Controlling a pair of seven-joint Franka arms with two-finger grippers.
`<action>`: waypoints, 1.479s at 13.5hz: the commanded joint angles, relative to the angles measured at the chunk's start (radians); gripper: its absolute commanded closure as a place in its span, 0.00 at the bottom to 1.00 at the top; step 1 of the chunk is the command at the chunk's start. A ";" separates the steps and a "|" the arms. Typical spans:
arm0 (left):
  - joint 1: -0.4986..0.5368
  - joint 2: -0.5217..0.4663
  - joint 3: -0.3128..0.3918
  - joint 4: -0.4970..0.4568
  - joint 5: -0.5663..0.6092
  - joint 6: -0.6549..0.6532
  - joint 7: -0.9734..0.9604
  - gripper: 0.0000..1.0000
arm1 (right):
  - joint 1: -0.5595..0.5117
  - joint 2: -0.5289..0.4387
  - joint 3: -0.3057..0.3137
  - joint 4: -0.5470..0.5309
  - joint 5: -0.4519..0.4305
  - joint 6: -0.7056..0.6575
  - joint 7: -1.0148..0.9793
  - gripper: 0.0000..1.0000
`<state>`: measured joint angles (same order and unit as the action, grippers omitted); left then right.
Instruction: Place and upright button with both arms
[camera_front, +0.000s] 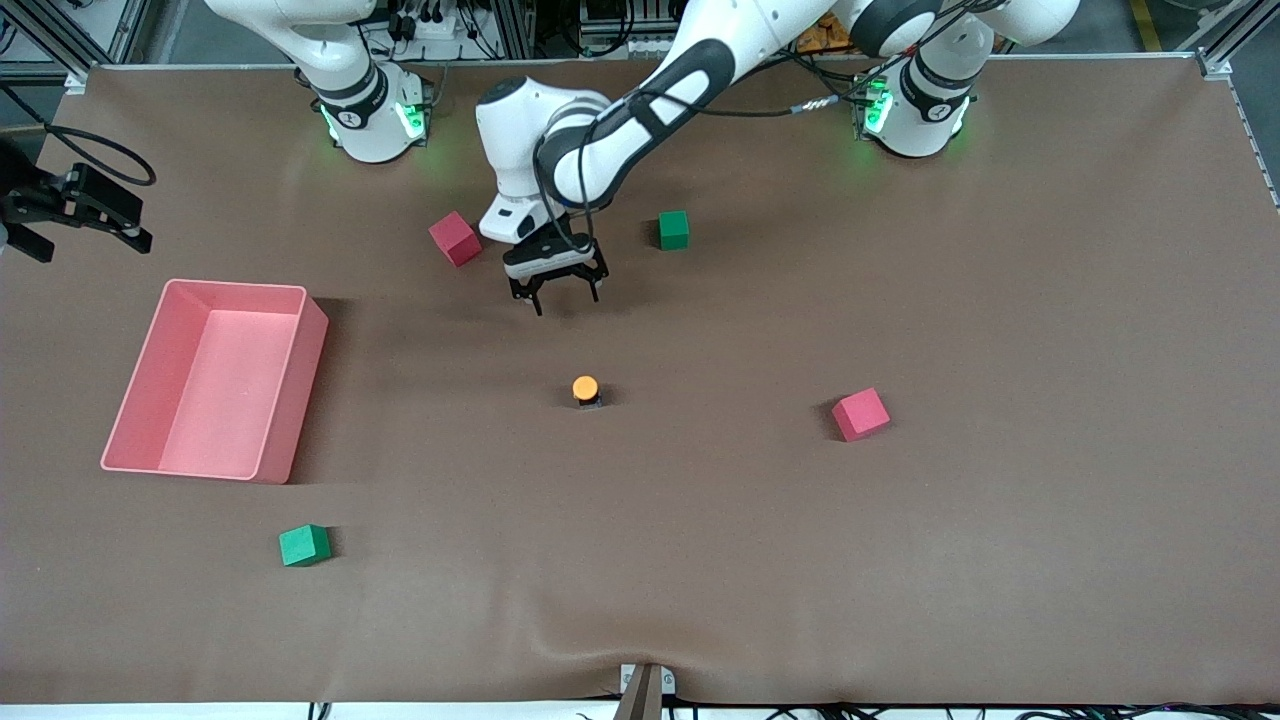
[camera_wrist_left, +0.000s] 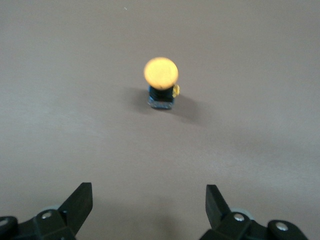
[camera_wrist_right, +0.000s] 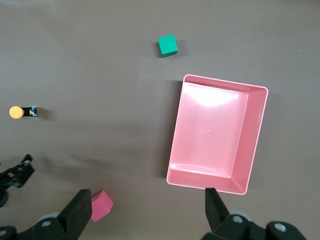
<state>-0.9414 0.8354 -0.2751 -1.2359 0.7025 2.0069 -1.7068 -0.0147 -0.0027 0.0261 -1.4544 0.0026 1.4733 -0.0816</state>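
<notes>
The button (camera_front: 586, 389) stands upright on the brown mat near the table's middle, orange cap on top of its black body. It also shows in the left wrist view (camera_wrist_left: 161, 82) and in the right wrist view (camera_wrist_right: 22, 111). My left gripper (camera_front: 565, 298) is open and empty, raised over the mat beside the button, apart from it; its fingers show wide apart in its own view (camera_wrist_left: 149, 186). My right gripper (camera_wrist_right: 146, 192) is open and empty, high over the mat between a red cube (camera_wrist_right: 101, 205) and the pink bin (camera_wrist_right: 252, 145). It shows in the front view.
The pink bin (camera_front: 290, 400) lies toward the right arm's end. A red cube (camera_front: 455, 238) and a green cube (camera_front: 674, 229) flank the left gripper. Another red cube (camera_front: 861, 414) and another green cube (camera_front: 304, 545) lie nearer the front camera. My right gripper (camera_front: 75, 205) sits at the right arm's end.
</notes>
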 joint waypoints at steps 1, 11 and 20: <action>0.079 -0.155 -0.002 -0.031 -0.139 -0.129 0.131 0.00 | -0.022 0.010 0.014 0.022 -0.009 -0.014 -0.009 0.00; 0.386 -0.473 -0.004 -0.033 -0.389 -0.410 0.464 0.00 | -0.027 0.010 0.014 0.020 -0.009 -0.014 -0.009 0.00; 0.774 -0.618 -0.016 -0.030 -0.535 -0.501 1.100 0.00 | -0.027 0.013 0.014 0.020 -0.009 -0.014 -0.010 0.00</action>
<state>-0.2370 0.2497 -0.2742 -1.2349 0.2076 1.5075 -0.7150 -0.0196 0.0027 0.0242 -1.4531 0.0026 1.4713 -0.0816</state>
